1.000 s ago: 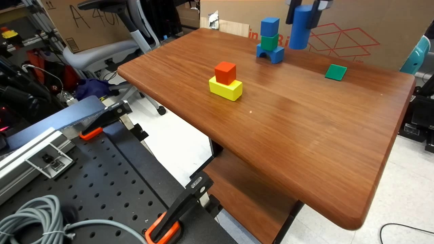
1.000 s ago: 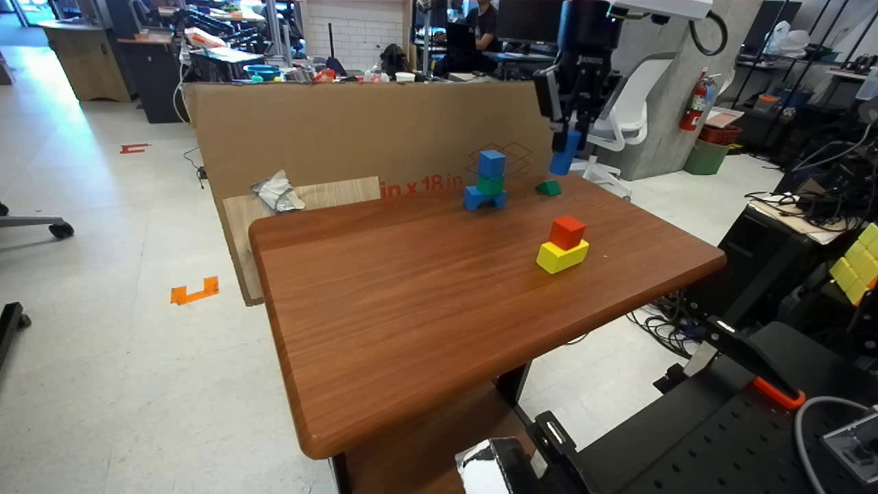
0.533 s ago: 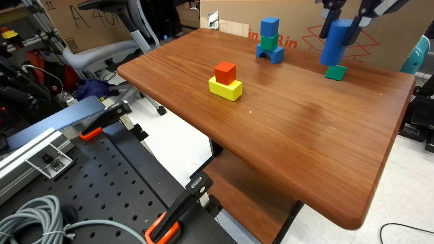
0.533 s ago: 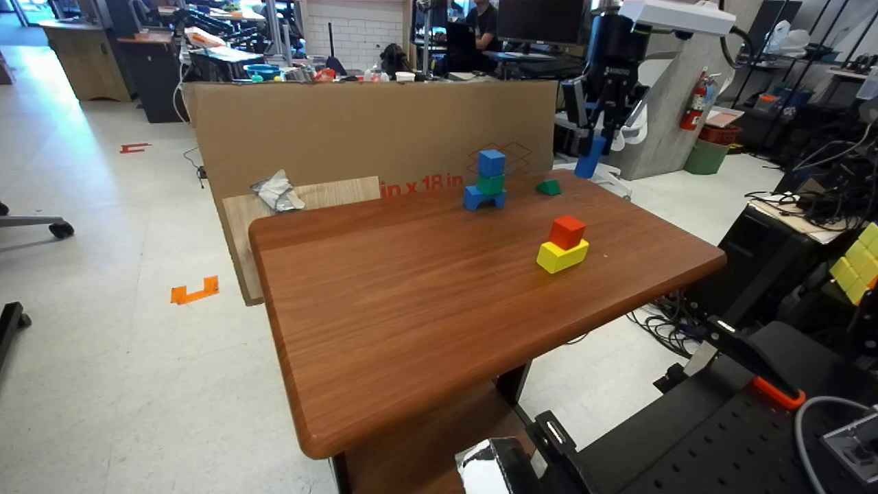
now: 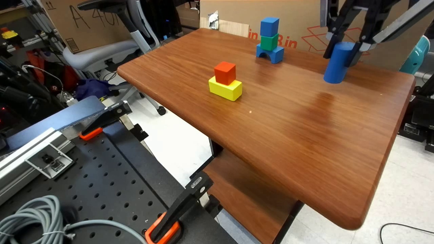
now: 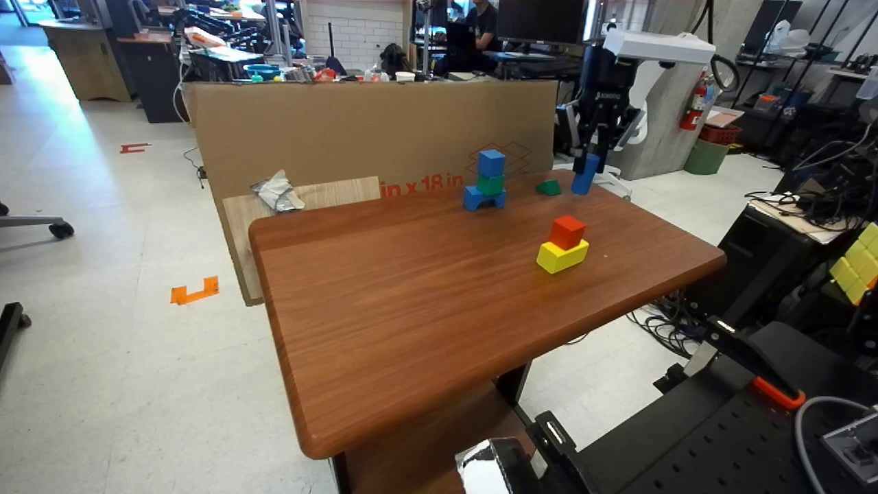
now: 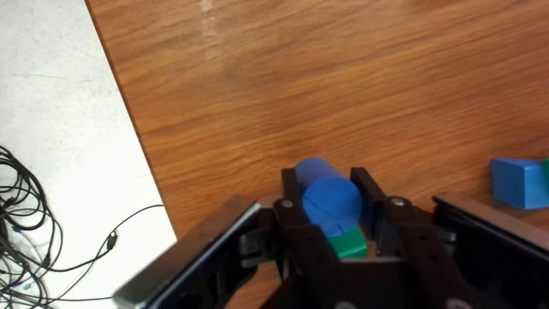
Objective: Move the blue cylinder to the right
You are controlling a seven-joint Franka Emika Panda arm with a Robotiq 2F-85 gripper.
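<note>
The blue cylinder (image 5: 335, 70) is between the fingers of my gripper (image 5: 339, 60), which is shut on it near its top. It is slightly tilted, low over the far part of the brown table. I cannot tell whether its bottom touches the table. In an exterior view it also shows (image 6: 583, 181), with the gripper (image 6: 590, 165) above it. In the wrist view the cylinder's round top (image 7: 332, 205) sits between the fingertips of the gripper (image 7: 324, 177).
A green block (image 6: 548, 187) lies close to the cylinder, partly covered in the wrist view (image 7: 349, 244). A stack with a blue cube (image 5: 270, 27), a green block and a blue arch stands nearby. A red cube (image 5: 225, 73) sits on a yellow block (image 5: 224, 90). Cardboard (image 6: 357, 137) stands behind the table.
The gripper has carried the cylinder rightward in both exterior views and lowered it toward the table. It now hides the green block in an exterior view. The other blocks have not moved.
</note>
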